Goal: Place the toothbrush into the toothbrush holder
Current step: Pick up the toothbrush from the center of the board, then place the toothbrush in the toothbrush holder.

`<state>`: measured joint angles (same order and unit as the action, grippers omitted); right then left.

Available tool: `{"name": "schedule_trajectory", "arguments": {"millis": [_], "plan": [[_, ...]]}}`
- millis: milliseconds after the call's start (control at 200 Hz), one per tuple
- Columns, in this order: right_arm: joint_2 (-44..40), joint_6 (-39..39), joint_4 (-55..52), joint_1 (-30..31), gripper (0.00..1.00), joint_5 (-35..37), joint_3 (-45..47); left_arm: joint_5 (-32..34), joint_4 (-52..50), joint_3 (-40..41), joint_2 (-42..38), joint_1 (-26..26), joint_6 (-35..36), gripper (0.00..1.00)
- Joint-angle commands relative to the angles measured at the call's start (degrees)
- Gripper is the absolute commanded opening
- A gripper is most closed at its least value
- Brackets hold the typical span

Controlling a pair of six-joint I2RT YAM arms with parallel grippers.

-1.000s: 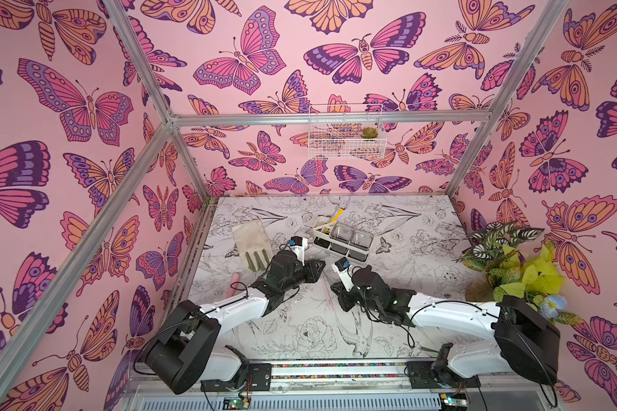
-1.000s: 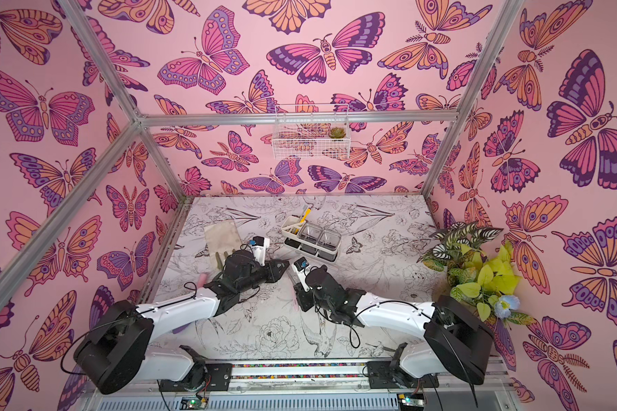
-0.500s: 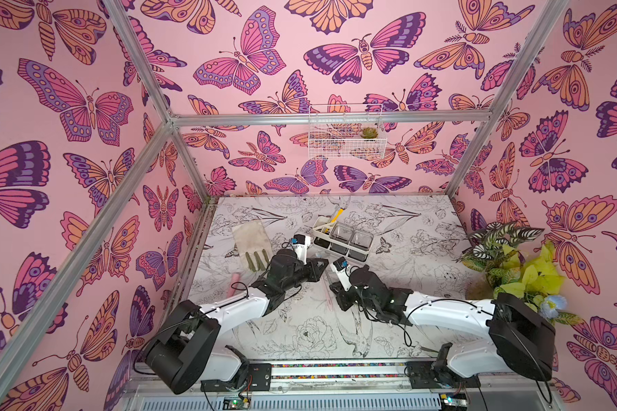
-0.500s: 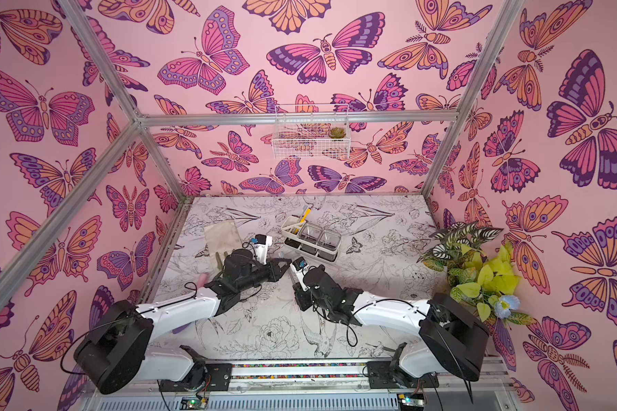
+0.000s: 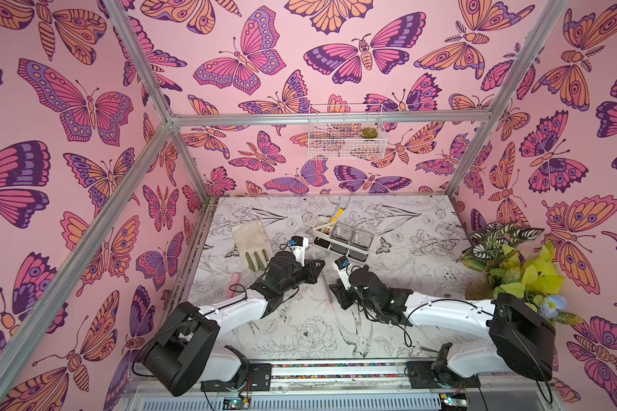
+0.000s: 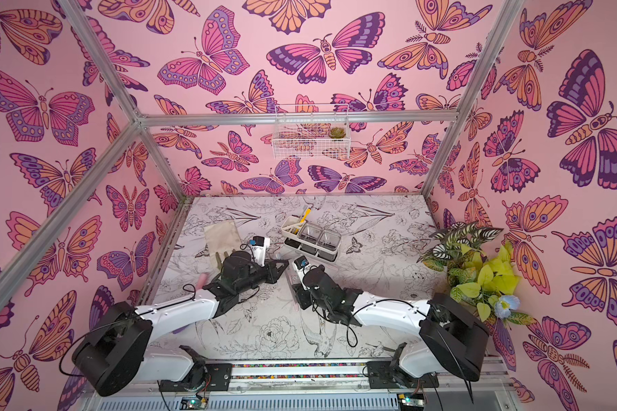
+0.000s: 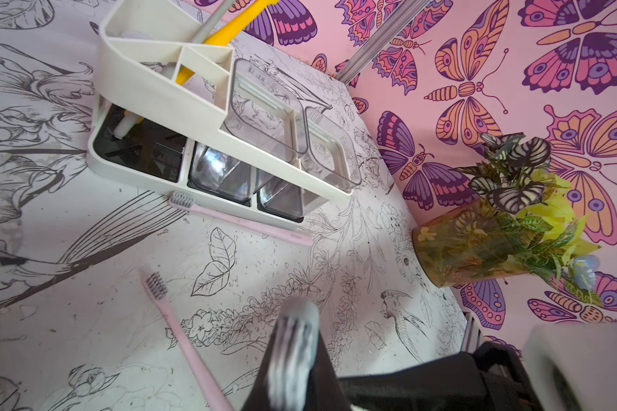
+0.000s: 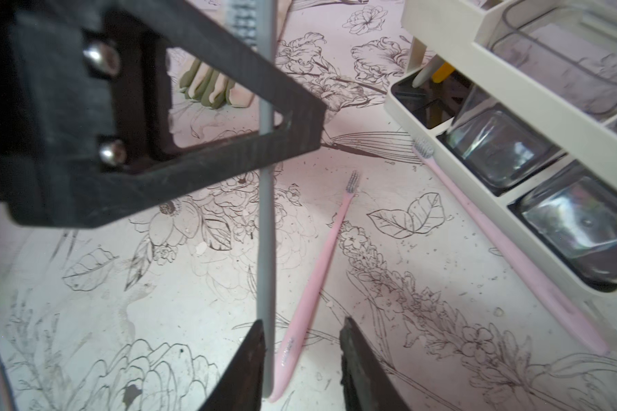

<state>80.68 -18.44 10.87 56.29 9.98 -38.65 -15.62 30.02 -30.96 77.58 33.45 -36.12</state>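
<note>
1. The left gripper (image 5: 318,266), at mid-frame in both top views, is clamped tight on the grey toothbrush (image 8: 266,231) close to its bristle head.
2. The toothbrush is held off the table (image 5: 406,220), with its handle running toward the right gripper (image 8: 301,332).
3. The right gripper's jaws stand apart. The handle's end sits between them, just beside one finger (image 8: 250,359) and clear of the other, so it has hold of nothing. I cannot tell whether the handle touches that finger.
4. The holder (image 5: 319,227) stands on the table just above the grippers in the frame, apart from the grey toothbrush.
5. A yellow brush (image 7: 228,26) leans in the holder's slot section.
6. Two pink brushes lie flat on the table. One (image 7: 243,222) rests against the holder's base and the other (image 7: 186,341) lies loose nearby.
7. A glove (image 5: 252,242) lies to the upper left of the left gripper.
8. A plant (image 5: 506,256) stands at the table's right edge.
</note>
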Motion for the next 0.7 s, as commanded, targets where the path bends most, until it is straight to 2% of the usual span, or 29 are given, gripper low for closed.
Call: {"name": "schedule_trajectory", "arguments": {"millis": [0,175,476,696], "plan": [[-2.01,-1.53,-1.7,0.4,0.44,3.87,-0.76,1.51,0.04,1.6,-2.09,-0.45,2.79,0.0],[-4.46,-4.33,-1.15,0.4,0.54,6.36,1.94,1.55,-1.37,1.74,-3.83,-0.94,4.35,0.0],[-6.86,-8.85,-3.37,0.4,0.57,11.19,4.84,1.1,-1.72,1.82,-3.49,-1.39,5.22,0.0],[-12.08,-13.85,-8.02,0.31,0.62,21.42,8.44,2.73,-3.0,0.0,-4.05,-1.94,9.35,0.0]]}}
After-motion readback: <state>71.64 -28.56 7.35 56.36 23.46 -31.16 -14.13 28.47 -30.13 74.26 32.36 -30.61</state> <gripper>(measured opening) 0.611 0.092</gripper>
